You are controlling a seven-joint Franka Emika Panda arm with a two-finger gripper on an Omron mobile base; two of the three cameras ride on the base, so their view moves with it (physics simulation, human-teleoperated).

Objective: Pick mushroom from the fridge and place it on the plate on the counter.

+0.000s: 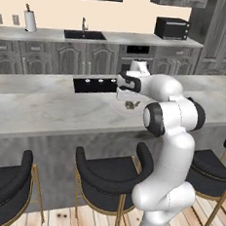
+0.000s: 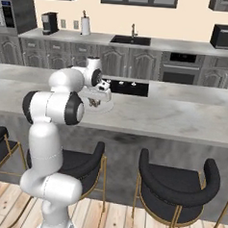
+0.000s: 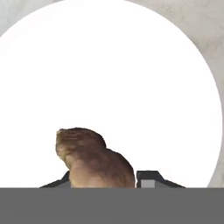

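Note:
My gripper (image 3: 105,182) is shut on the mushroom (image 3: 94,157), a small brown-tan lump that covers the left fingertip. It hangs just over the round white plate (image 3: 109,65). In the left base view the gripper (image 1: 131,100) points down over the plate (image 1: 118,108) on the light marble counter (image 1: 37,107), with the mushroom (image 1: 131,105) at its tips. From the right base view the mushroom (image 2: 93,102) sits low over the plate (image 2: 105,107) under the gripper (image 2: 95,98). Whether the mushroom touches the plate I cannot tell. The fridge is at the right edge of the left base view.
A black inset cooktop (image 1: 93,85) lies just behind the plate. Black stools (image 1: 109,175) line the counter's near side. The rear worktop holds a sink (image 1: 85,34), a paper towel roll (image 1: 30,21) and a microwave (image 1: 171,28).

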